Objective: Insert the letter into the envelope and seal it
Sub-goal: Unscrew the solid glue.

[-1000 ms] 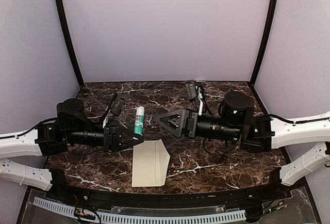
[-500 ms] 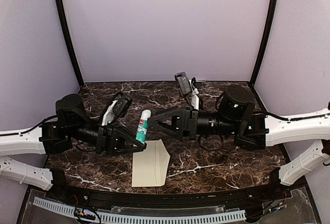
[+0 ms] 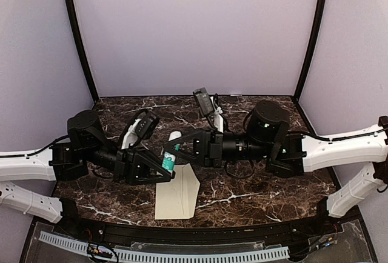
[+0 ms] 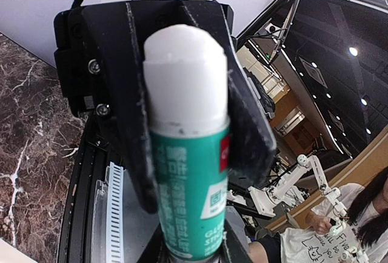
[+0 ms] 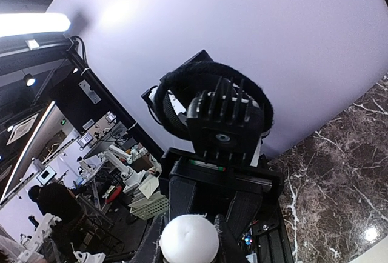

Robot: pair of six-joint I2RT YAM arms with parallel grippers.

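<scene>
A glue stick (image 3: 170, 154) with a green body and a white cap (image 3: 174, 136) hangs above the table between the two arms. My left gripper (image 3: 162, 169) is shut on its green body (image 4: 189, 172). My right gripper (image 3: 174, 145) is shut on the green body just below the cap (image 5: 189, 239), with one black finger (image 4: 130, 123) on each side of it. The cream envelope (image 3: 176, 191) lies flat on the table below the grippers, its pointed flap open toward the right. No gripper touches it. The letter does not show in any view.
The dark marble table (image 3: 254, 190) is walled in by purple panels at the back and sides. A slotted white cable rail (image 3: 163, 254) runs along the near edge. Both arms meet over the middle of the table, above the envelope's far end.
The left arm has tilted the glue stick toward the right arm. The right arm has moved left, and its open jaws have shut on the green body just below the cap.
</scene>
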